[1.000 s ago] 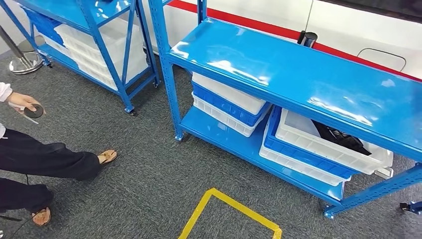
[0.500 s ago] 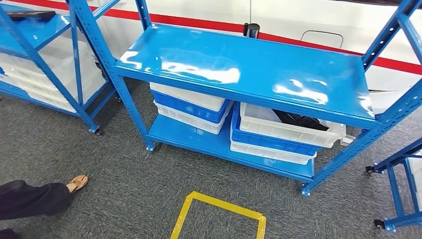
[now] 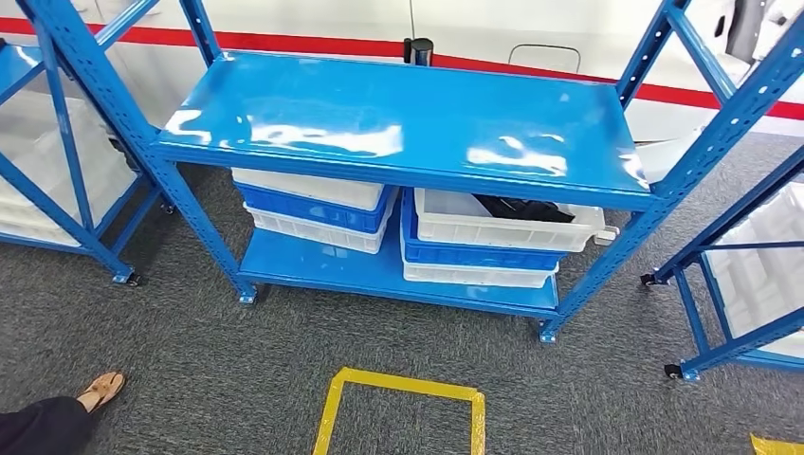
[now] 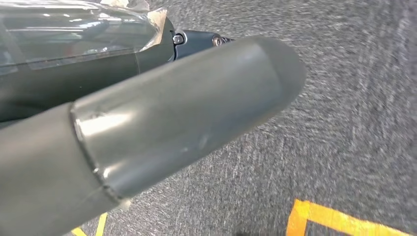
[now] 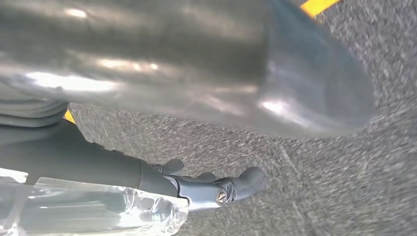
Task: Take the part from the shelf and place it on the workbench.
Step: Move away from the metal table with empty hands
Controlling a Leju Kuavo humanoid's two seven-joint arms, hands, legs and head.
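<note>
A black part (image 3: 526, 209) lies in the top white bin (image 3: 502, 233) of the right-hand stack on the lower level of the blue shelf (image 3: 398, 123); the shelf's top board hides most of it. In the left wrist view my left hand (image 4: 162, 118) hangs over grey carpet, thumb out, holding nothing. In the right wrist view my right hand (image 5: 206, 69) also hangs over carpet, its dark fingers (image 5: 216, 189) stretched out and free of anything.
A second stack of white and blue bins (image 3: 313, 204) sits lower left on the shelf. More blue racks stand at left (image 3: 57, 142) and right (image 3: 740, 246). A yellow tape square (image 3: 398, 389) marks the carpet in front. A person's sandalled foot (image 3: 100, 389) is at lower left.
The whole view has turned: the shelf now faces me squarely and nearer the middle. The person holding a black disc has slid off the left edge, leaving a foot.
</note>
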